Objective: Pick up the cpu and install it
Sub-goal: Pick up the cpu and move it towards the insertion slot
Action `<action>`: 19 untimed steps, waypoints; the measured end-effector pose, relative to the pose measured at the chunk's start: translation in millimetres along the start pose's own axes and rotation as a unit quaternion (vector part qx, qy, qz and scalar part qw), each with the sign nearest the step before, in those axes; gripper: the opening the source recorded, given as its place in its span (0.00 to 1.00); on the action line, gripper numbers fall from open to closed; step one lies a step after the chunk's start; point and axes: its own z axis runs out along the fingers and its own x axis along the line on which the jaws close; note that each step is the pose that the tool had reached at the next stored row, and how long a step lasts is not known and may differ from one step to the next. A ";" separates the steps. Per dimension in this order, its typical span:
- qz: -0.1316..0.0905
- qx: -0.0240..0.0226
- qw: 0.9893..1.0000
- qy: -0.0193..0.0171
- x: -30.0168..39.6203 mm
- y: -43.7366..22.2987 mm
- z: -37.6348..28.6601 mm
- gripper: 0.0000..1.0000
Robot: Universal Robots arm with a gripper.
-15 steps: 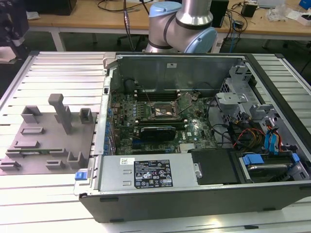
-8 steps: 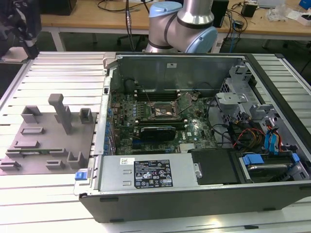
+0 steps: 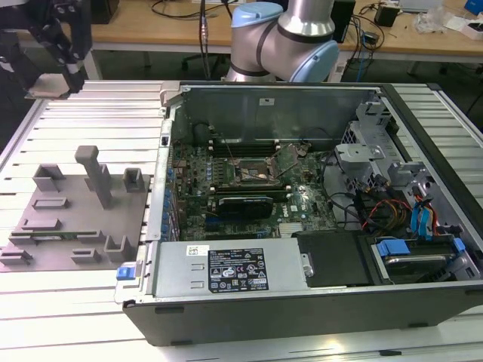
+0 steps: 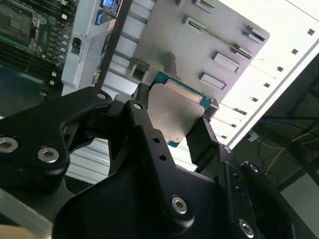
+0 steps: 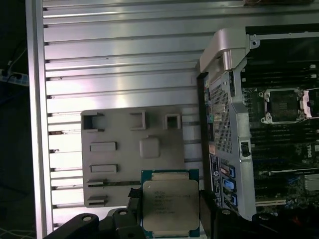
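Observation:
The cpu (image 5: 170,206), a flat square chip with a silvery metal top and a green edge, sits between my black fingers (image 5: 133,198) in both wrist views. My gripper (image 5: 170,200) is shut on the cpu (image 4: 175,113) by two opposite edges and holds it in the air above the grey fixture tray (image 5: 124,149). In the exterior view my gripper (image 3: 69,72) hangs high at the far left, away from the open computer case (image 3: 302,305). The black-framed socket (image 3: 253,172) on the motherboard stands open; the socket (image 5: 283,105) lies well to one side of the chip.
The grey fixture tray (image 3: 68,219) with its upright pegs and slots lies on the ribbed metal table (image 3: 83,302) at the exterior view's left. The case holds a power supply (image 3: 230,268), cables and drive bays (image 3: 407,219). The arm's base (image 3: 283,38) stands behind the case.

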 end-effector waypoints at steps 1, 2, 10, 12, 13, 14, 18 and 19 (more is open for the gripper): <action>0.000 0.000 1.000 0.000 -3.0 0.0 0.0 0.55; 0.000 0.000 1.000 0.001 -8.4 0.1 0.1 0.55; 0.000 0.000 1.000 0.004 -39.1 0.5 0.6 0.55; 0.000 0.000 1.000 0.006 -48.1 0.5 0.8 0.55; 0.000 0.000 1.000 0.006 -54.3 0.5 0.9 0.55; 0.000 0.001 1.000 0.007 -58.4 0.5 0.9 0.55; 0.000 0.001 1.000 0.009 -76.0 0.6 1.2 0.55; 0.000 0.001 1.000 0.010 -80.3 0.7 1.3 0.55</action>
